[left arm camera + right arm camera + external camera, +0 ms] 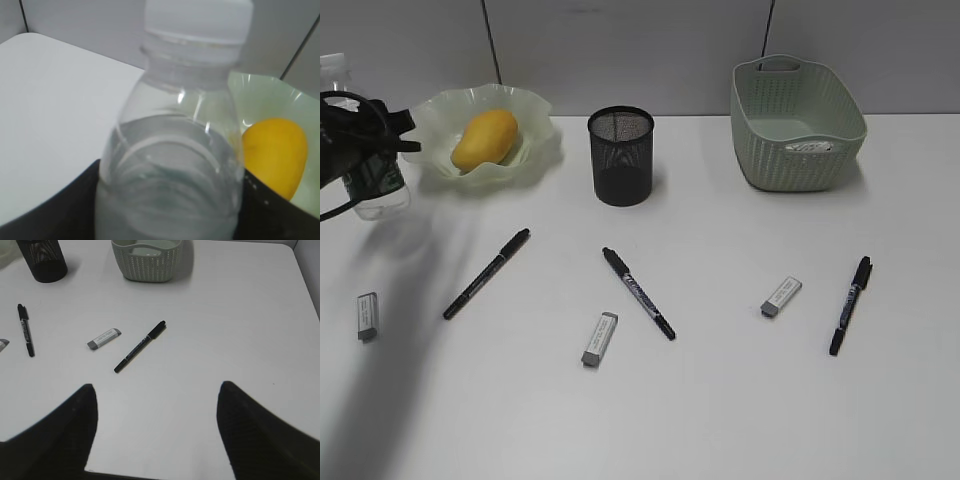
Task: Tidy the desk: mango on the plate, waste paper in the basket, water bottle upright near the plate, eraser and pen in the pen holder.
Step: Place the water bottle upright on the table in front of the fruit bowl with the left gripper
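Observation:
My left gripper (365,140) is shut on the water bottle (378,192) and holds it upright at the desk's far left, just left of the plate (535,150). The bottle fills the left wrist view (170,125) between the jaws (170,172). The mango (485,138) lies on the plate and also shows in the left wrist view (275,150). The waste paper (810,147) lies in the basket (798,125). The pen holder (620,155) stands between plate and basket. My right gripper (157,405) is open and empty above bare desk (240,340).
Three pens lie loose: left (487,272), middle (638,292), right (850,305). Three erasers lie loose: far left (367,315), centre front (600,338), right (781,296). The right wrist view shows the right pen (140,346) and eraser (104,338).

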`<action>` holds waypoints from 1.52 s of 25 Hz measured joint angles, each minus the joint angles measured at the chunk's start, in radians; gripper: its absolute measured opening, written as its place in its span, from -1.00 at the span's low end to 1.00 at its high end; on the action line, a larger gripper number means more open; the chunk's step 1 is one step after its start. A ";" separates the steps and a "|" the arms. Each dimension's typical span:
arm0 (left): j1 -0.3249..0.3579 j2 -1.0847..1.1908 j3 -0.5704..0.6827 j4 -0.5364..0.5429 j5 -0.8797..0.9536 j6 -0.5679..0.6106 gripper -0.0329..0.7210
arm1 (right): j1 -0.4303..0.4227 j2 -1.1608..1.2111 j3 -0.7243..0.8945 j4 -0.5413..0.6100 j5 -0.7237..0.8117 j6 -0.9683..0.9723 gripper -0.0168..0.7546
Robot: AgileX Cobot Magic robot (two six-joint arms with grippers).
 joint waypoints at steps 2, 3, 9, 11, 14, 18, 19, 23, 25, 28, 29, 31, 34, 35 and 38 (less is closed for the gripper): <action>-0.001 0.021 0.000 0.034 -0.040 -0.054 0.44 | 0.000 0.000 0.000 0.008 0.000 0.000 0.56; -0.001 0.033 0.000 0.046 -0.059 -0.069 0.44 | 0.000 0.000 0.000 0.008 -0.002 0.000 0.56; -0.001 0.111 0.000 0.095 -0.157 -0.130 0.44 | 0.000 0.000 0.000 0.000 -0.030 0.000 0.56; -0.001 0.137 0.000 0.121 -0.198 -0.147 0.44 | 0.000 0.000 0.000 0.000 -0.032 0.000 0.56; -0.001 0.171 0.000 0.181 -0.262 -0.171 0.44 | 0.000 0.000 0.000 0.008 -0.035 0.000 0.56; -0.001 0.202 0.000 0.235 -0.302 -0.192 0.44 | 0.000 0.000 0.000 0.008 -0.036 0.000 0.56; -0.001 0.207 0.000 0.244 -0.301 -0.194 0.44 | 0.000 0.000 0.000 0.008 -0.036 0.000 0.56; -0.001 0.216 0.000 0.264 -0.301 -0.197 0.44 | 0.000 0.000 0.000 0.000 -0.037 0.000 0.56; -0.001 0.216 0.000 0.265 -0.301 -0.198 0.44 | 0.000 0.000 0.000 0.008 -0.037 0.000 0.56; -0.001 0.216 0.000 0.265 -0.294 -0.198 0.45 | 0.000 0.000 0.000 0.008 -0.037 0.000 0.56; -0.001 0.216 0.000 0.268 -0.292 -0.198 0.46 | 0.000 0.000 0.000 0.000 -0.037 0.000 0.56; -0.001 0.216 0.000 0.272 -0.287 -0.198 0.50 | 0.000 0.000 0.000 0.008 -0.037 0.000 0.56; -0.001 0.216 -0.001 0.272 -0.283 -0.198 0.54 | 0.000 0.000 0.000 0.008 -0.038 0.000 0.56; -0.001 0.216 -0.001 0.272 -0.283 -0.198 0.55 | 0.000 0.000 0.000 0.008 -0.038 0.000 0.56; -0.001 0.216 -0.001 0.275 -0.283 -0.199 0.67 | 0.000 0.000 0.000 0.008 -0.039 0.000 0.56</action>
